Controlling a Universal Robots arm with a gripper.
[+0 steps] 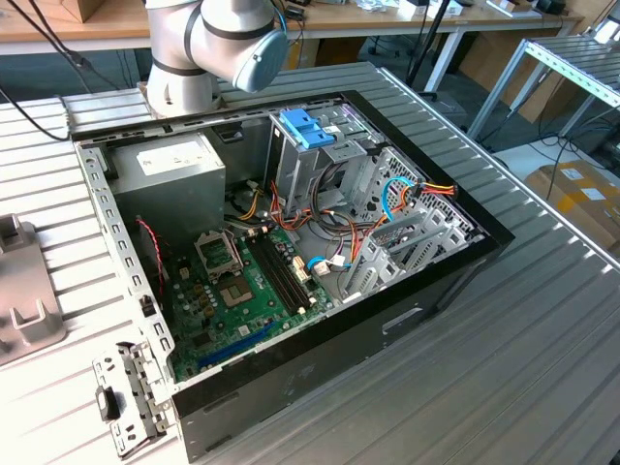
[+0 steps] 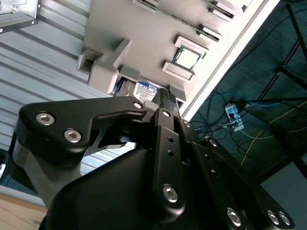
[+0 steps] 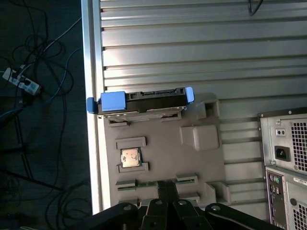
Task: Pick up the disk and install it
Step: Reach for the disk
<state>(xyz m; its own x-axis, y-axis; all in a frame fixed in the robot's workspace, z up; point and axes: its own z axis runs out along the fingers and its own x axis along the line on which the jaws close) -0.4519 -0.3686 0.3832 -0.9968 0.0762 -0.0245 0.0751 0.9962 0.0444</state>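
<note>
First wrist view: jaws pressed together, empty; disk (image 3: pixel 141 101) on edge in grey tray (image 3: pixel 201 163), well ahead of them. Risk: approaching unopened, they could strike and tip it.

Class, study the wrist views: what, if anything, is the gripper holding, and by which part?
Nothing is held. The gripper has its fingers together with nothing between them, and it is apart from the disk, which sits in the grey tray.

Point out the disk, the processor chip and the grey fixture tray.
disk (image 3: pixel 148 102): first wrist view, on its metal body between the blue ends.
processor chip (image 3: pixel 129 157): first wrist view, centre of its metal lid.
grey fixture tray (image 3: pixel 163 143): first wrist view, bare flat surface.
</note>
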